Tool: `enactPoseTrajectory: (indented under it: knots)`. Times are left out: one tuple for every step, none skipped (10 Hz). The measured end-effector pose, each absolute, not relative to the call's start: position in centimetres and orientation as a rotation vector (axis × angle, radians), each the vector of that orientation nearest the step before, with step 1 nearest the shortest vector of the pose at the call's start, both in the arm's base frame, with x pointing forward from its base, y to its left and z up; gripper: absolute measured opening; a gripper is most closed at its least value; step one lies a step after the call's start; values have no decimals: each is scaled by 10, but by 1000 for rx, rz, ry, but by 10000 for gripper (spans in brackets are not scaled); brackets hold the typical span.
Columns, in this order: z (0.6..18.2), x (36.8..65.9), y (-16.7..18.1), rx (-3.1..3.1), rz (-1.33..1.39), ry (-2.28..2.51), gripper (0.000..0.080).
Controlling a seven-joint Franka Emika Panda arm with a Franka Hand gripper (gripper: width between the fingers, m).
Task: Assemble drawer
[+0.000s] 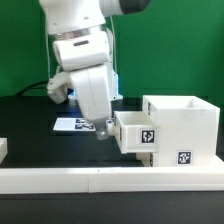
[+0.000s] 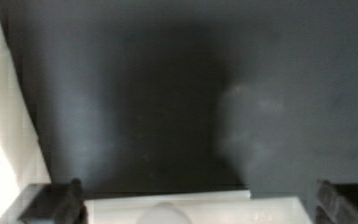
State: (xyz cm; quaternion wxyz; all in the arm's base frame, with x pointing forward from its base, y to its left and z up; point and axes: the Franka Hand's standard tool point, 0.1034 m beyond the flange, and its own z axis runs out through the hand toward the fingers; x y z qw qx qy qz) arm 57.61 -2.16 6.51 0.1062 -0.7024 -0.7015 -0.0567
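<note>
The drawer's large white shell (image 1: 185,125) stands at the exterior view's right, with a tag on its front. A small white tray (image 1: 135,132) with a tag sits partly inside the shell's side opening and sticks out toward the exterior view's left. My gripper (image 1: 104,128) points down at the tray's outer end. In the wrist view the fingers (image 2: 55,203) stand wide apart, and a white tray edge (image 2: 176,208) lies between them. The edge is close to one finger and shows a gap to the other. The gripper (image 2: 197,205) is open.
A low white border rail (image 1: 100,178) runs along the front; a pale strip in the wrist view (image 2: 2,100) may be that rail. The marker board (image 1: 72,124) lies on the black table behind the gripper. A white piece (image 1: 3,150) shows at the exterior view's left edge.
</note>
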Motion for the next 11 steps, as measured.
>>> enactPoseTrajectory:
  knots:
    - [65,576,-13,-2068,-164,-2062,649]
    - [65,576,-9,-2073,-162,-2056,649]
    - [66,578,-11,-2126,-173,-2025,649]
    - [65,577,-11,-2126,-171,-2022,649]
    - [64,576,-9,-2132,-171,-2016,649]
    - [64,575,-1,-2130,-179,-2024,649]
    - [63,575,0,-2136,-187,-2042,649]
    - [63,575,2,-2130,-183,-2064,649]
    - [62,576,6,-2114,-178,-2091,649]
    - [63,575,13,-2102,-172,-2101,649]
    - [64,575,17,-2094,-177,-2105,649]
